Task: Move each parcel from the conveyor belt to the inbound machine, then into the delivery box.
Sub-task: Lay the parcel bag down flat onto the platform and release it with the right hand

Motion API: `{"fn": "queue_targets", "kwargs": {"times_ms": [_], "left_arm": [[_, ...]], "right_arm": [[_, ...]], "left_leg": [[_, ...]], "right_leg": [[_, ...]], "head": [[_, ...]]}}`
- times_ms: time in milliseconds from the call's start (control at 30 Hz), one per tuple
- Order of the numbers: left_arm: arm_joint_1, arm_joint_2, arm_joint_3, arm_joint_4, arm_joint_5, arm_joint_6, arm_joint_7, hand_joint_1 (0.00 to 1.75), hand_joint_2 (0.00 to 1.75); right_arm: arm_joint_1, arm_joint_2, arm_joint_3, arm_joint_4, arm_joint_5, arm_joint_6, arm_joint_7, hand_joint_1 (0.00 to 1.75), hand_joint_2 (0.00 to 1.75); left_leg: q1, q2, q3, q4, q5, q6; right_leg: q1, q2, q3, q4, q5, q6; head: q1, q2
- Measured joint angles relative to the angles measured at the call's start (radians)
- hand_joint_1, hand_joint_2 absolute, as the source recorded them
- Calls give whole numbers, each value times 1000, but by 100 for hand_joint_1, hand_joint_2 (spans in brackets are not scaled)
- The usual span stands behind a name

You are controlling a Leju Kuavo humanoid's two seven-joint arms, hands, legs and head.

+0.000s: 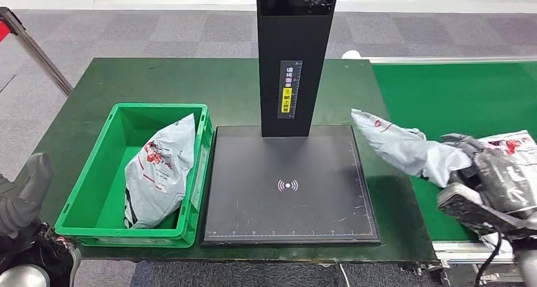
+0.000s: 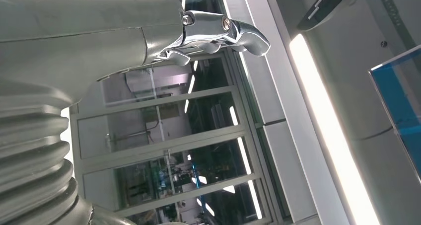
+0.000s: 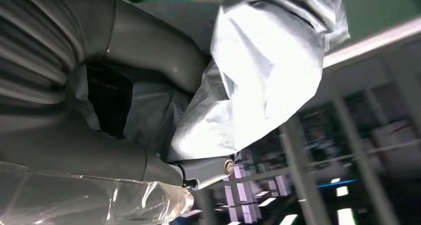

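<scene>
My right hand (image 1: 487,173) grips one end of a crumpled grey parcel (image 1: 405,144) and holds it above the near part of the green conveyor belt (image 1: 456,90). The parcel's free end points toward the black platform of the inbound machine (image 1: 288,185), whose surface is bare. In the right wrist view the grey parcel (image 3: 263,71) bulges out between the fingers of my right hand (image 3: 149,51). A white parcel with red print (image 1: 516,141) lies on the belt behind my right hand. My left hand (image 1: 25,189) points upward beside the green delivery box (image 1: 82,192), holding nothing, its fingers apart (image 2: 99,41). A grey parcel (image 1: 158,173) leans inside the box.
The machine's black post (image 1: 294,59) rises from the back of the platform. The dark green table (image 1: 158,78) carries box and machine. A slanted barrier pole (image 1: 38,52) stands off the table's far left corner. The conveyor's metal frame (image 1: 468,252) borders the table on the right.
</scene>
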Motion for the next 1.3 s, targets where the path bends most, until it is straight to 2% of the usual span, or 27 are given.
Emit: {"fn": "queue_targets", "kwargs": {"times_ms": [100, 200, 333, 500, 667, 767, 1300], "left_arm": [[-20, -11, -7, 1, -14, -3, 12, 0, 175], [-38, -20, -20, 3, -23, 3, 21, 0, 175], [-44, -30, -31, 5, -26, 8, 19, 0, 175], [-63, -33, -32, 15, -14, 17, 11, 0, 175], [-74, -32, -32, 23, 0, 17, 5, 0, 175], [-75, -32, -32, 26, 1, 18, 2, 0, 175], [-76, -32, -32, 28, 1, 18, -2, 0, 175]], "right_arm": [[9, -9, 144, -28, 94, -72, 25, 175, 175], [-17, -17, 328, -36, 188, -104, 46, 175, 175], [-80, -14, 547, -27, 277, -121, 74, 175, 175], [-218, 3, 733, 16, 288, -89, 93, 175, 175], [-351, 30, 818, 79, 265, -54, 89, 175, 175], [-396, 42, 852, 103, 263, -49, 88, 175, 175], [-444, 58, 921, 167, 265, -51, 87, 175, 175]], "left_leg": [[0, 0, 0, 0, 0, 0], [1, 1, 0, 0, 0, -1], [1, 1, 0, 0, 1, -1], [1, 3, 0, 0, 2, -2], [1, 3, 1, 0, 3, -3], [1, 2, 0, 0, 3, -3], [1, 2, 0, 0, 3, -3]], "right_leg": [[0, 0, 0, 1, 0, 0], [1, 0, 0, 1, 0, 0], [1, 2, 0, 1, 0, -1], [1, 4, -1, 2, 2, -3], [1, 4, -1, 2, 3, -3], [1, 4, -1, 2, 3, -3], [1, 4, -2, 2, 3, -3]], "head": [[0, 0], [0, 0], [0, 0], [0, 0], [0, 0], [0, 0], [0, 0]]}}
